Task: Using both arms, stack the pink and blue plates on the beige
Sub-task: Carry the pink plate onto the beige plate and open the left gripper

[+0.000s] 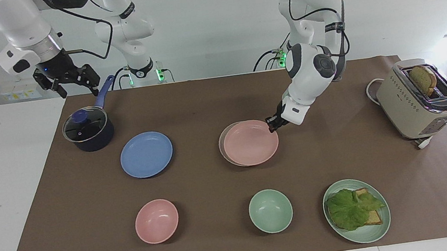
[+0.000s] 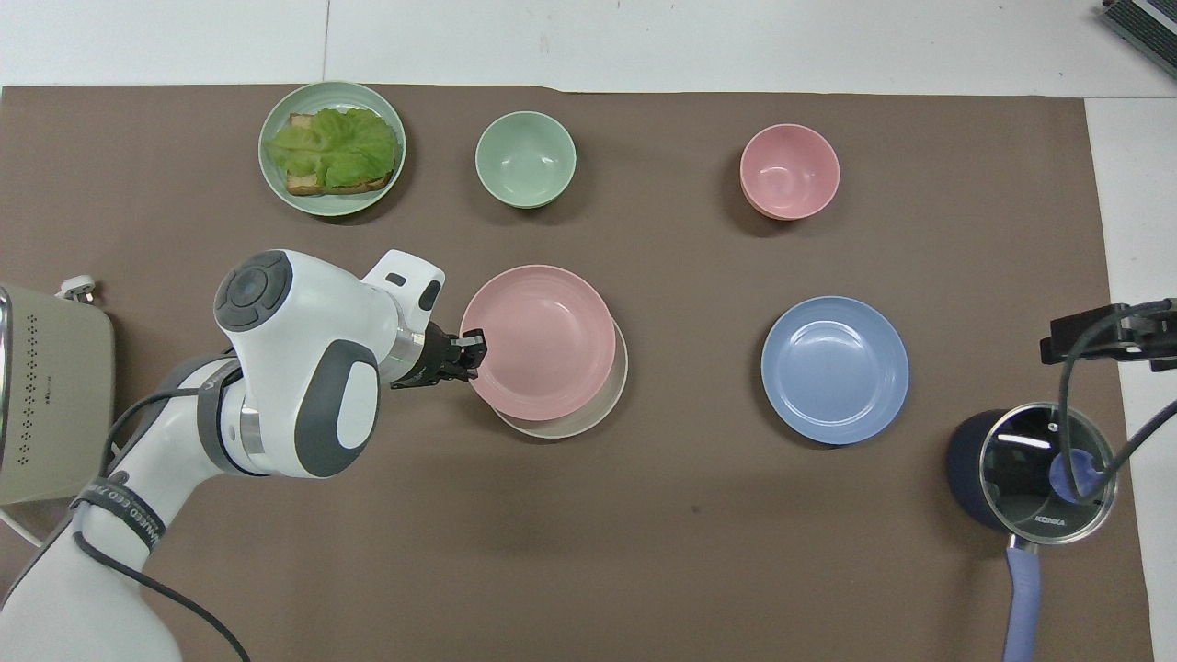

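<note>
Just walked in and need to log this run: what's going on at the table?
The left gripper is shut on the rim of the round pastel pink plate, setting it on the round cream-beige plate, slightly off centre. The round blue plate lies on the brown mat, not yet stacked. The right gripper waits open over the lidded dark blue saucepan.

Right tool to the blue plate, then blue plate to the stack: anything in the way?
Nothing visible. Bare brown mat separates the round matte blue plate from the pink plate on beige. The open right tool hangs over the lidded saucepan.
</note>
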Action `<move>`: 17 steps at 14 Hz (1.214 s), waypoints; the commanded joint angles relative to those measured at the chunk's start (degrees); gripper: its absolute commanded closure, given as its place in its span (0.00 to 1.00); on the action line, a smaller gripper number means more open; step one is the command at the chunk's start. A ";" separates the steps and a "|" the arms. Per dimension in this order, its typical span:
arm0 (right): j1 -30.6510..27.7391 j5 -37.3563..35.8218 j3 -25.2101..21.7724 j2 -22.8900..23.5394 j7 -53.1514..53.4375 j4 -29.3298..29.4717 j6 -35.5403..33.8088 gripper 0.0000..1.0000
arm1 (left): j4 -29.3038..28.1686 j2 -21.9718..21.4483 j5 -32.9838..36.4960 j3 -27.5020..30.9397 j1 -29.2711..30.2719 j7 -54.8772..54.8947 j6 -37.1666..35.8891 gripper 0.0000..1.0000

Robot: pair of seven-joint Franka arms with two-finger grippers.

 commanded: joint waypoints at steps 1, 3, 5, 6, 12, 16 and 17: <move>-0.44 1.27 -0.04 -1.27 0.50 -1.41 0.53 0.00 | -1.45 -0.62 -1.05 1.07 -2.42 -1.24 1.58 1.00; -0.44 1.27 -0.04 -1.27 0.50 -1.41 0.53 0.00 | -1.45 -0.71 -1.05 0.99 -2.86 -1.32 1.58 1.00; -0.53 1.27 -0.04 -1.27 0.50 -1.41 0.62 0.00 | -1.45 -0.79 -1.05 1.07 -2.87 -1.32 1.49 1.00; -0.53 1.27 -0.04 -1.27 0.50 -1.41 0.62 0.00 | -1.45 -0.71 -1.05 1.07 -2.87 -1.32 1.58 1.00; -0.44 1.27 -0.04 -1.27 0.50 -1.41 0.62 0.00 | -1.36 -0.71 -1.05 1.07 -2.87 -1.32 0.97 0.00; -0.44 1.27 -0.04 -1.27 0.59 -1.41 0.97 0.00 | 0.65 -0.88 -0.09 1.51 -1.55 -0.62 0.27 0.00; -0.44 1.27 -0.04 -1.35 0.59 -1.67 1.84 0.00 | 1.96 -1.23 0.61 1.86 -0.59 -0.62 -1.39 0.00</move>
